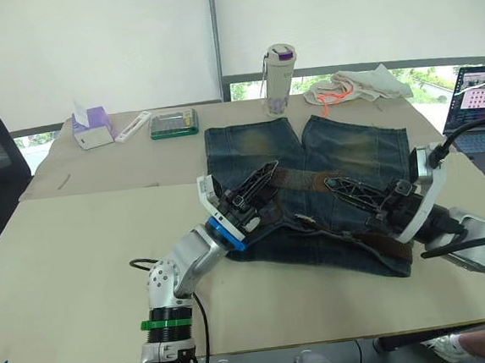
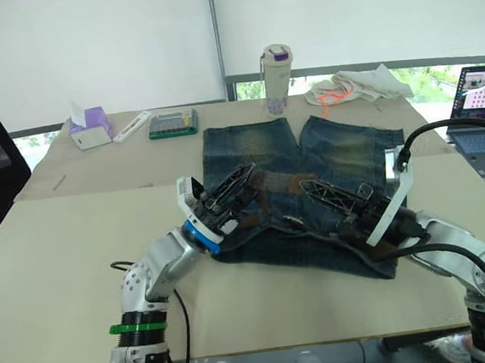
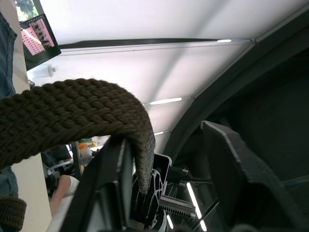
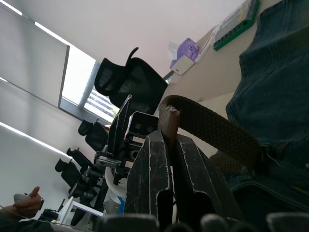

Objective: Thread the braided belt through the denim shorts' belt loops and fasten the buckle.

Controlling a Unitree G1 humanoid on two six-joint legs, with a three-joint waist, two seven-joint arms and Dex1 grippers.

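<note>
Slippage is the risk: right gripper [image 4: 169,140] pinches only the belt [image 4: 217,128] tip, left gripper [image 3: 159,159] gapes beside it; belt arches over shorts [image 1: 342,151] waistband, so a tug could free it.

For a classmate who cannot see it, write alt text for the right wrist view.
The right pincer is shut on the cut end of the braided belt, which arches away toward the denim shorts on the table. Facing it is the left pincer; beyond stand a black office chair, a purple tissue box and a green case with a clear lid.
</note>
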